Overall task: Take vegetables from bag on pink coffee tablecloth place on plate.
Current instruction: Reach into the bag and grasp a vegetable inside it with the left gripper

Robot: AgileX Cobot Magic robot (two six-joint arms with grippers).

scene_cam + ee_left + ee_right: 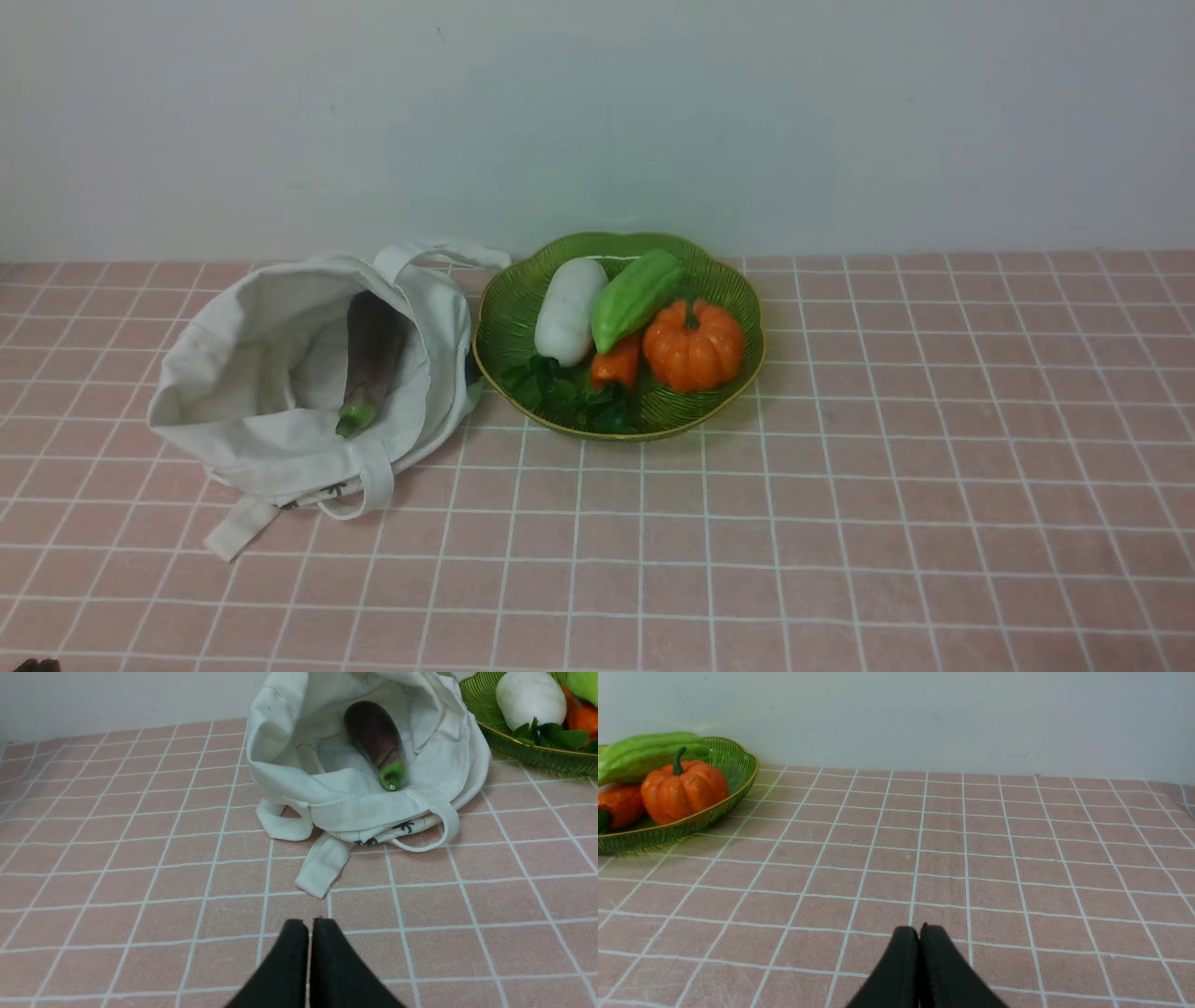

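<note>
The off-white cloth bag (pixel 280 392) lies open on the pink grid tablecloth (pixel 840 523), left of the green scalloped plate (pixel 509 317). A dark purple eggplant (pixel 373 350) with a green stem end lies inside the bag; it also shows in the left wrist view (pixel 376 737) within the bag (pixel 299 779). My left gripper (pixel 310 924) is shut and empty, low over the cloth, short of the bag's strap. My right gripper (pixel 920 929) is shut and empty over bare cloth, well right of the plate (pixel 738 772). Only the tip of my left gripper shows in the front view.
On the plate lie a white radish-like vegetable (pixel 569 310), a green ridged gourd (pixel 637 299), an orange pumpkin (pixel 693 347), a small orange-red vegetable (pixel 616 364) and green leaves (pixel 560 397). A pale wall (pixel 597 121) stands behind.
</note>
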